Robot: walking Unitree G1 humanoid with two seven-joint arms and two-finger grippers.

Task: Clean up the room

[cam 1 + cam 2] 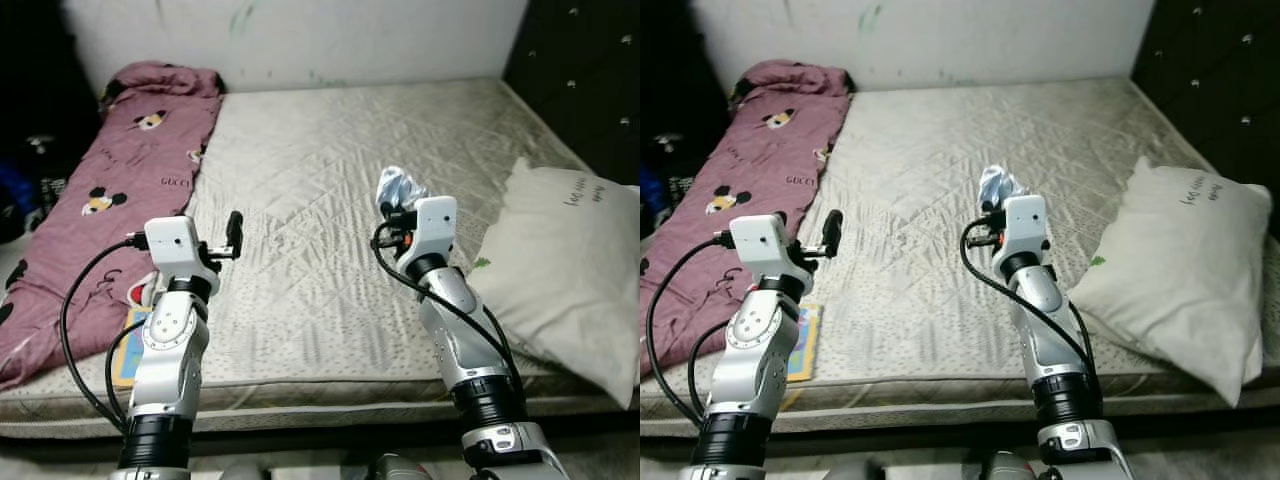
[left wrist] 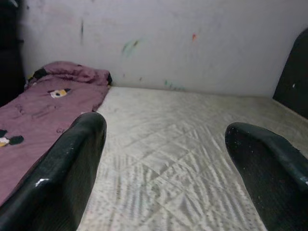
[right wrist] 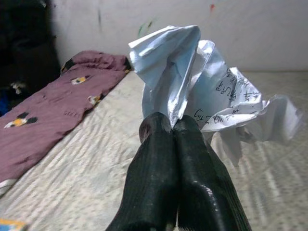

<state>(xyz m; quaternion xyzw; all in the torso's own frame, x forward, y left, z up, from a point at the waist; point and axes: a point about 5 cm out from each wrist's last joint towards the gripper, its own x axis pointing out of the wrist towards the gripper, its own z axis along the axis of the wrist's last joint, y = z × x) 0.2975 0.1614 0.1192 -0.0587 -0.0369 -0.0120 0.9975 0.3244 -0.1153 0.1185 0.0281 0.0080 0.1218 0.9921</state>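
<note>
A wide bed with a pale quilted mattress cover point(image 1: 330, 190) takes up most of the scene, set against a white scuffed wall point(image 1: 300, 40), with a dark tufted headboard point(image 1: 585, 80) on the robot's right. Along the mattress's left edge lies a long mauve blanket printed with cartoon mouse faces point(image 1: 110, 190). A large cream pillow with a little green print point(image 1: 570, 270) rests near the right edge. A small, brightly coloured flat item, perhaps a book point(image 1: 802, 345), lies at the near left edge just beside the blanket; it is too small to identify.

The right gripper point(image 3: 173, 134) is raised above the middle of the mattress, its two black fingers pressed together on a crumpled white sheet of paper with handwriting point(image 3: 207, 91), held clear of the bedding. The left gripper point(image 2: 163, 139) hovers over the mattress near the blanket, fingers spread wide and holding nothing.
</note>
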